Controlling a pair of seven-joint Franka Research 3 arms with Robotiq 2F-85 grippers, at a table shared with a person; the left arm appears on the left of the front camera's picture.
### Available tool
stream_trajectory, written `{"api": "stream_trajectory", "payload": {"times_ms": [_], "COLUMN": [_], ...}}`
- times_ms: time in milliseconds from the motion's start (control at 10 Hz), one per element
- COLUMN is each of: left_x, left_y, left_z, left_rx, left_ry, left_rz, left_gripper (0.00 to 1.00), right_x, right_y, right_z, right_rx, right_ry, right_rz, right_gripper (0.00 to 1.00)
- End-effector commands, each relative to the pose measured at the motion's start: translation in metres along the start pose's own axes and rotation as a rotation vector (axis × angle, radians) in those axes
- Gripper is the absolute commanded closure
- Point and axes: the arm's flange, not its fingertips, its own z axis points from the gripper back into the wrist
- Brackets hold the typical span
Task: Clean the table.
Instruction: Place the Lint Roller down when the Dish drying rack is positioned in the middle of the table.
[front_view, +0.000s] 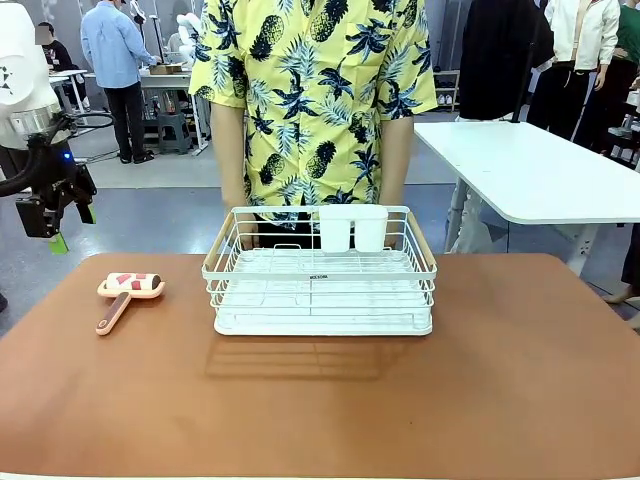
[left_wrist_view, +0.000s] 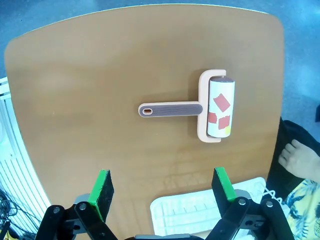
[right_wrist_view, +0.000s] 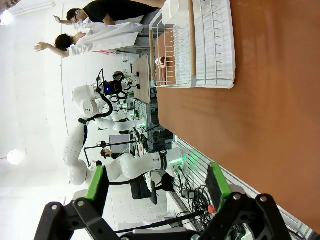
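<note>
The reddish-brown bench (front_view: 480, 380) carries a white wire rack (front_view: 320, 275) at its middle, with a pink lint roller (front_view: 128, 293) lying left of the rack. The left pincer (front_view: 57, 222) hangs wide and empty above the bench's left edge, left of the rack. The right pincer (right_wrist_view: 157, 187) is wide too, holding nothing.

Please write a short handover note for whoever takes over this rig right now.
Left gripper: open, holding nothing, raised off the table's left edge.
Right gripper: fingers apart, holding nothing, beside the table's edge.
Table: lint roller lies flat at left, handle toward the robot; white wire rack at middle, the person standing behind it.
Done: nothing visible yet.
Left: probably pick up the roller and clean the tabletop.
</note>
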Motion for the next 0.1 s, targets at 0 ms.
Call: {"api": "stream_trajectory", "payload": {"times_ms": [0], "left_x": [0.0009], "left_y": [0.0022], "left_z": [-0.0012], "left_rx": [-0.001], "left_ry": [-0.001], "left_rz": [-0.01], "left_gripper": [0.0], "right_x": [-0.0008], "right_y": [0.0025], "right_z": [0.0005], "right_rx": [0.004], "right_ry": [0.001], "right_rz": [0.005], "right_gripper": [0.0]}}
